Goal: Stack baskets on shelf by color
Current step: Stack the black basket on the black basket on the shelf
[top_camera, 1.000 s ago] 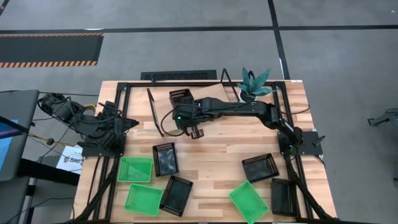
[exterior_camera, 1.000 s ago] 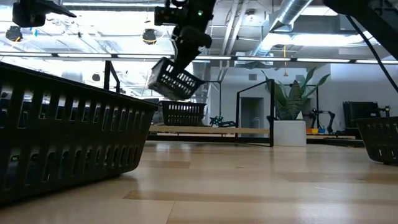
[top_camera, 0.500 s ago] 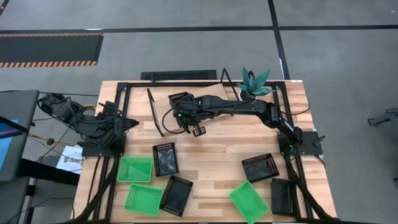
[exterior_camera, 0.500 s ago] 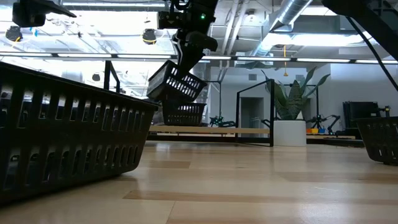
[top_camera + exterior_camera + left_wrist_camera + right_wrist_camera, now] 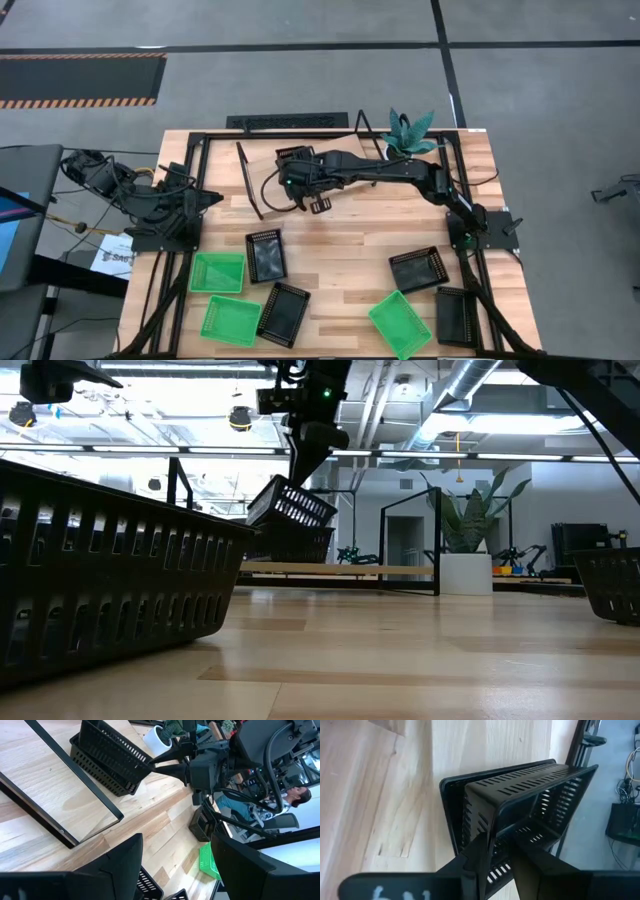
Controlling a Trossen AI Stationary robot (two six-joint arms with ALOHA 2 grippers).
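The tabletop (image 5: 340, 240) is pale planked wood with visible grain, smooth and faintly satin where the low view catches the ceiling lights on it. The shelf (image 5: 45, 795) has a light wood board of the same grained look, set in a thin black metal frame (image 5: 90, 795) with a matt finish. The black baskets (image 5: 520, 795) are moulded plastic with slotted walls, semi-matt with a soft sheen along the rims. The green baskets (image 5: 217, 272) are bright plastic with mesh-like sides. The right gripper (image 5: 495, 847) has dark, smooth, matt fingers (image 5: 477, 850). The left gripper's fingers (image 5: 125, 862) look like matt black plastic. The plant pot (image 5: 462, 573) is plain matt white.
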